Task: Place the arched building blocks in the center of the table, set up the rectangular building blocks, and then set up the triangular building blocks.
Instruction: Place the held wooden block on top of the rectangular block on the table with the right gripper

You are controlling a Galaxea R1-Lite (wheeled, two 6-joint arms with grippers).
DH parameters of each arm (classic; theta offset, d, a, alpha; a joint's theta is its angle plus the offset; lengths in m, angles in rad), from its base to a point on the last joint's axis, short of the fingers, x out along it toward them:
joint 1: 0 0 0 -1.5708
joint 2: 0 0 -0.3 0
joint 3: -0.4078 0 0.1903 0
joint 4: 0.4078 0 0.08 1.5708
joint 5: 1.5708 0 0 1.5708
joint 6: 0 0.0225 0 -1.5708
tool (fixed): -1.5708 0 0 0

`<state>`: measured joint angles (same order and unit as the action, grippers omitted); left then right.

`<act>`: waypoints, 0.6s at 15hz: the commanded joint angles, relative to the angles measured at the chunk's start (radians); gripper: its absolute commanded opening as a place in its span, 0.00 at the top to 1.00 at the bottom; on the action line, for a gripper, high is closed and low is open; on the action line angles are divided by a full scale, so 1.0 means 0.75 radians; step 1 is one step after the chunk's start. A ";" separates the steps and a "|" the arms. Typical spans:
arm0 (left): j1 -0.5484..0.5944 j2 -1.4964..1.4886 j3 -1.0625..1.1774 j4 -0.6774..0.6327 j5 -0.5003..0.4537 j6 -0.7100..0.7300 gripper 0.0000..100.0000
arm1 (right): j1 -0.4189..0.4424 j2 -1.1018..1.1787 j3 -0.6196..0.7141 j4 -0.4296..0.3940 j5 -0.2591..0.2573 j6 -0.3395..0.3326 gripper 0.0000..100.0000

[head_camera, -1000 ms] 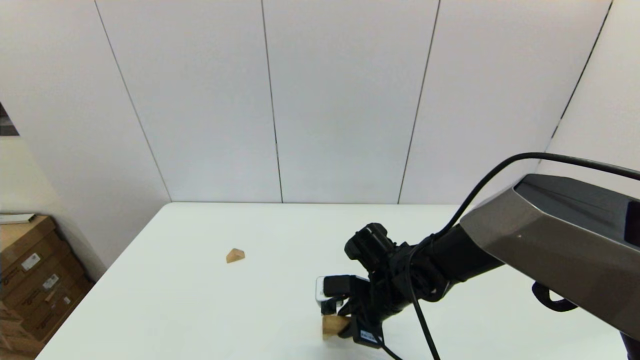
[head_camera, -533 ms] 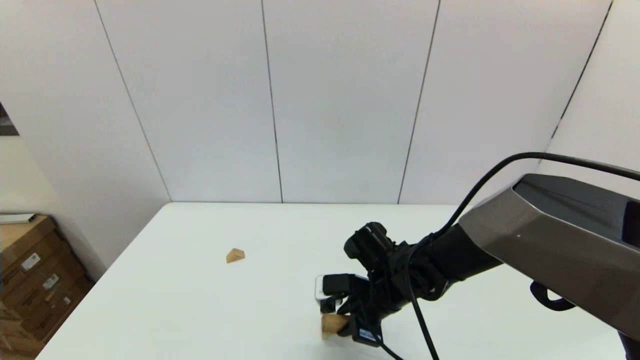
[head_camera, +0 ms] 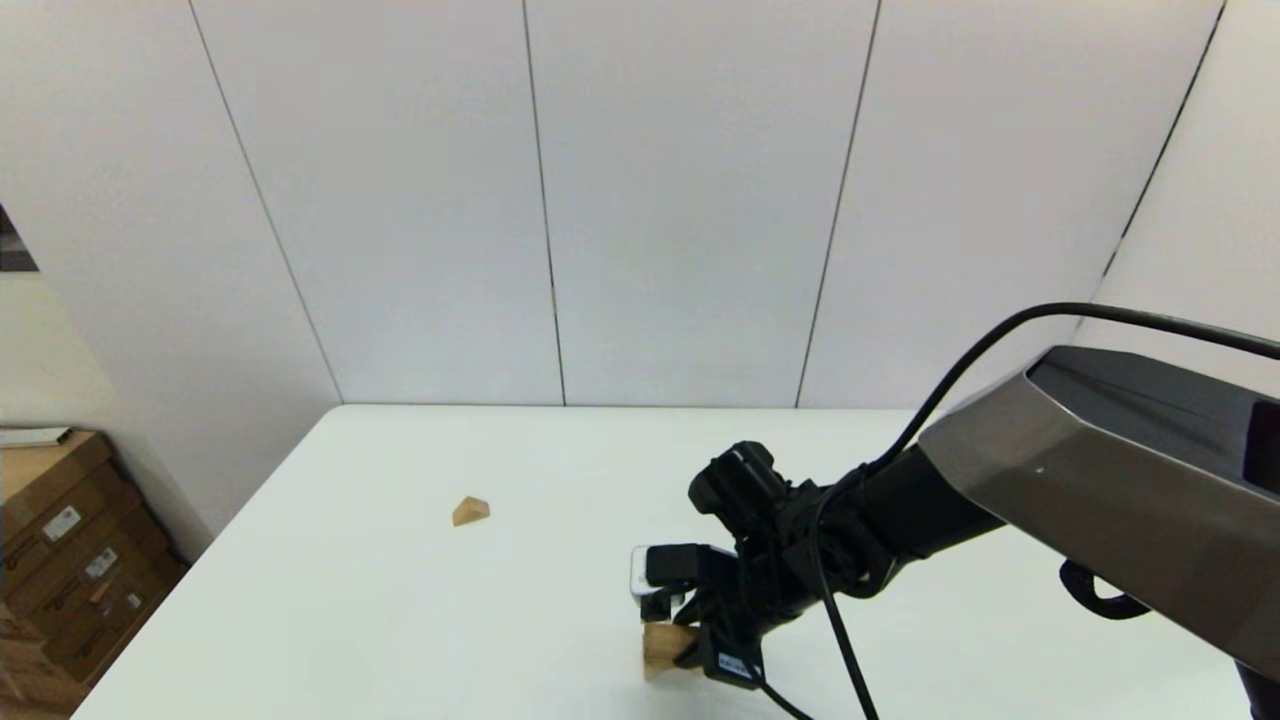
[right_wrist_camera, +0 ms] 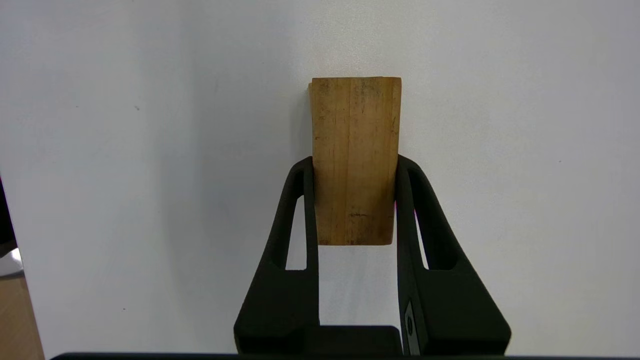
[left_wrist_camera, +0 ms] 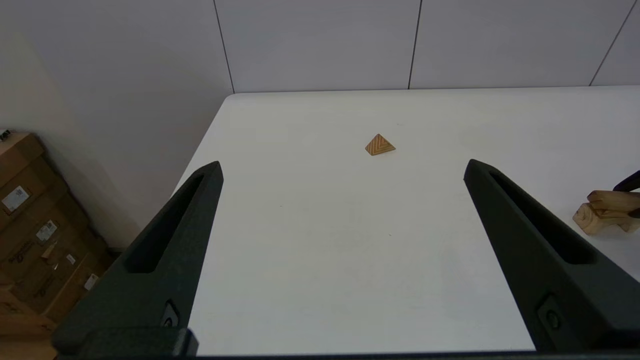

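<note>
My right gripper [head_camera: 684,641] is low over the near middle of the table [head_camera: 400,620], shut on the rectangular slab [right_wrist_camera: 355,160], which runs lengthwise between its fingers. In the left wrist view the slab [left_wrist_camera: 613,199] lies flat on top of the arched block [left_wrist_camera: 592,221]; I cannot tell whether it rests on it with its full weight. In the head view only a small piece of wood [head_camera: 662,647] shows under the gripper. The triangular wedge [head_camera: 470,511] [left_wrist_camera: 379,145] sits alone to the left. My left gripper [left_wrist_camera: 342,170] hovers open, well short of the wedge.
Cardboard boxes [head_camera: 60,560] are stacked on the floor beyond the table's left edge. A white panelled wall stands behind the far edge. The right arm's grey link [head_camera: 1120,480] and black cable [head_camera: 960,370] cross the right side.
The right wrist has shifted very slightly over the same spot, with the slab still in its grip. The wedge has not moved.
</note>
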<state>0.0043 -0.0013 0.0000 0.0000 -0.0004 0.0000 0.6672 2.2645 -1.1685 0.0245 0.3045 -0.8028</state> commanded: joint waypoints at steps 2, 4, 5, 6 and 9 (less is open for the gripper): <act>0.000 0.002 0.000 0.000 -0.001 0.000 0.00 | 0.002 0.014 -0.005 0.000 0.003 -0.005 1.00; 0.000 0.002 0.000 0.000 -0.001 0.000 0.00 | 0.000 0.016 -0.015 0.002 0.003 -0.003 1.00; 0.000 0.002 0.000 0.000 0.001 0.000 0.00 | 0.000 0.016 -0.017 0.004 0.003 -0.003 1.00; 0.000 0.002 0.000 0.000 0.001 0.000 0.00 | 0.000 0.016 -0.017 0.006 0.003 -0.003 1.00; 0.000 0.002 0.000 0.000 0.001 0.000 0.00 | 0.000 0.016 -0.019 0.008 0.003 0.001 0.00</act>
<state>0.0043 -0.0013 0.0000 0.0000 -0.0004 0.0000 0.6672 2.2745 -1.1811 0.0294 0.3045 -0.7996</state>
